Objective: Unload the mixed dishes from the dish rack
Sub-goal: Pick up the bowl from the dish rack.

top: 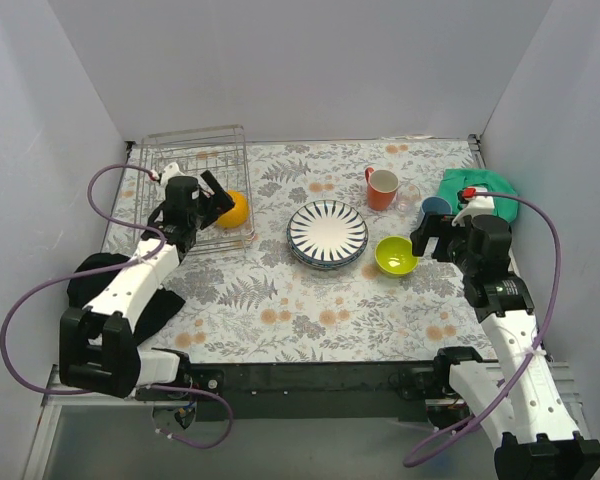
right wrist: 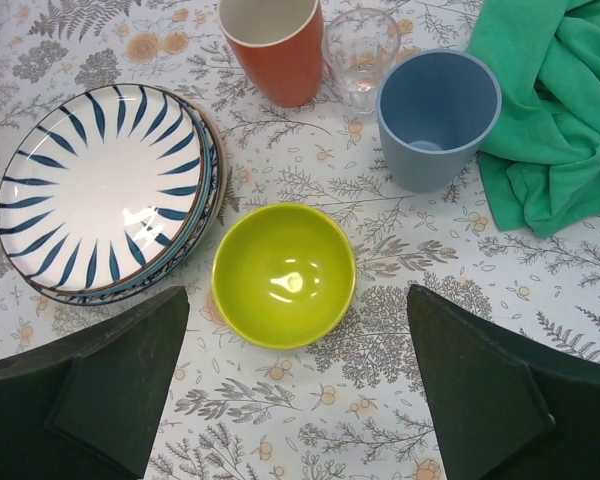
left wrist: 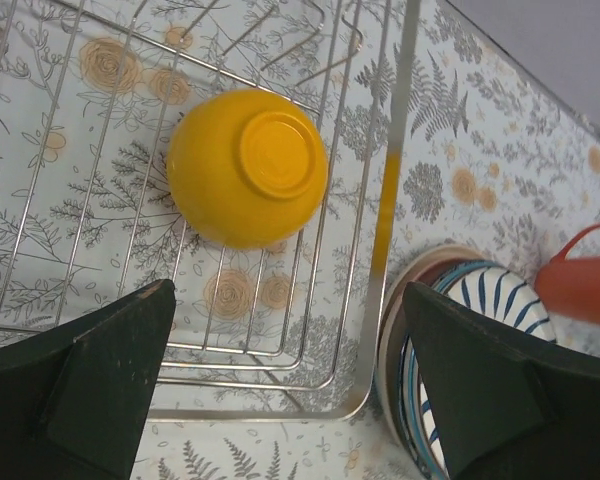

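The silver wire dish rack (top: 180, 160) stands at the back left. An orange-yellow bowl (top: 234, 209) lies upside down in its near right corner, also in the left wrist view (left wrist: 247, 166). My left gripper (top: 215, 195) is open and empty above the rack, just left of the bowl. A stack of plates topped by the striped one (top: 327, 233) sits mid-table. The lime-green bowl (top: 396, 256) stands upright on the table, also in the right wrist view (right wrist: 284, 274). My right gripper (top: 425, 242) is open and empty just right of it. The orange mug (top: 382, 188), clear glass (top: 410, 195) and light-blue cup (top: 436, 208) stand behind.
A green cloth (top: 477, 187) lies at the back right, against the light-blue cup. A black cloth (top: 105, 290) lies at the left under my left arm. White walls close in the table on three sides.
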